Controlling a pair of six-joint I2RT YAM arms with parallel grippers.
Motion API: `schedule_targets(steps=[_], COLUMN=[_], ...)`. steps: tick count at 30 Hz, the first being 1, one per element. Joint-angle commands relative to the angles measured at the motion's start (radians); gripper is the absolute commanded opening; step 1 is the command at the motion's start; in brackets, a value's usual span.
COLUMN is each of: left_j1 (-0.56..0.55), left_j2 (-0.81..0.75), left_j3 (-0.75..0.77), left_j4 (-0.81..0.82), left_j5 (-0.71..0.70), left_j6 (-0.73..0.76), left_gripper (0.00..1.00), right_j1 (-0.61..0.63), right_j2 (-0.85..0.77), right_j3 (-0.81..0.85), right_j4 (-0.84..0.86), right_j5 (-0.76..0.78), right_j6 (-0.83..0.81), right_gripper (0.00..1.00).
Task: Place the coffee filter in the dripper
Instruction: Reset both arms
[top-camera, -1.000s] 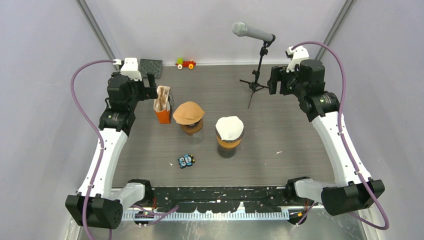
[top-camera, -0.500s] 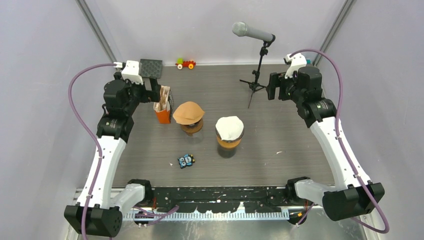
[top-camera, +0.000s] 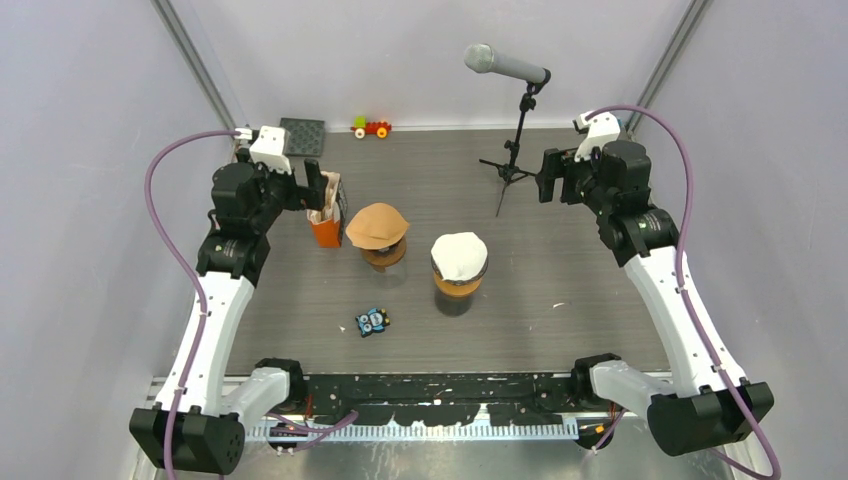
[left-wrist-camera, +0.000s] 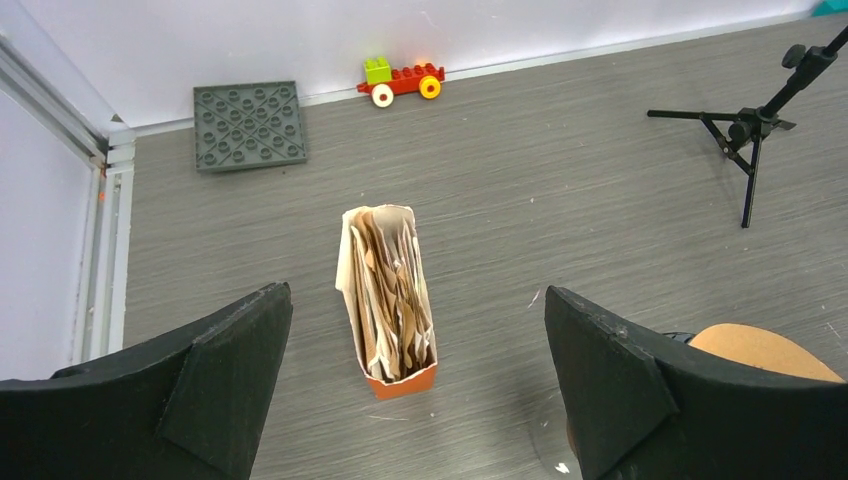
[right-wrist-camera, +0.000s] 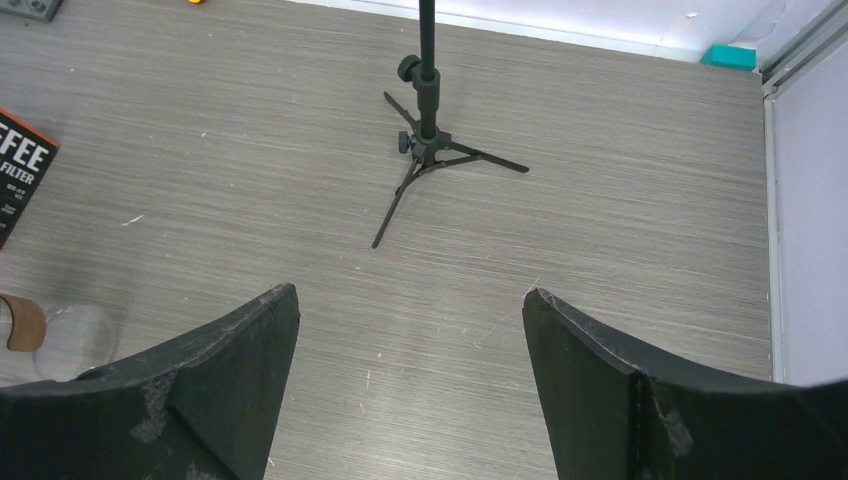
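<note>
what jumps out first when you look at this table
The left dripper mid-table is topped with a brown filter, and the right dripper beside it with a white filter. The left tool hangs open over an orange box of filters, and a microphone on its stand rises at the back right.

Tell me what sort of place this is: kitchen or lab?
Likely a robot lab test cell: plain pale walls with metal corner posts box in the grey wood-grain table, a grey microphone on a black tripod stands at the back, and a red-and-green toy train sits by the wall.
</note>
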Motion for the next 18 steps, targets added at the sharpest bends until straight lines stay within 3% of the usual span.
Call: schedule_targets(steps=[1, 18], left_j1=[0.006, 0.006], left_j2=[-0.001, 0.030], left_j3=[0.013, 0.007], left_j4=[0.029, 0.033], left_j5=[0.010, 0.029], left_j6=[0.004, 0.008], left_gripper=[1.00, 1.00], right_j1=[0.000, 0.000], right_j2=[-0.013, 0.007], right_j3=[0.003, 0.000], right_j4=[0.058, 0.058], right_j5=[0.018, 0.020], right_j6=[-0.006, -0.011], right_gripper=[0.87, 0.87])
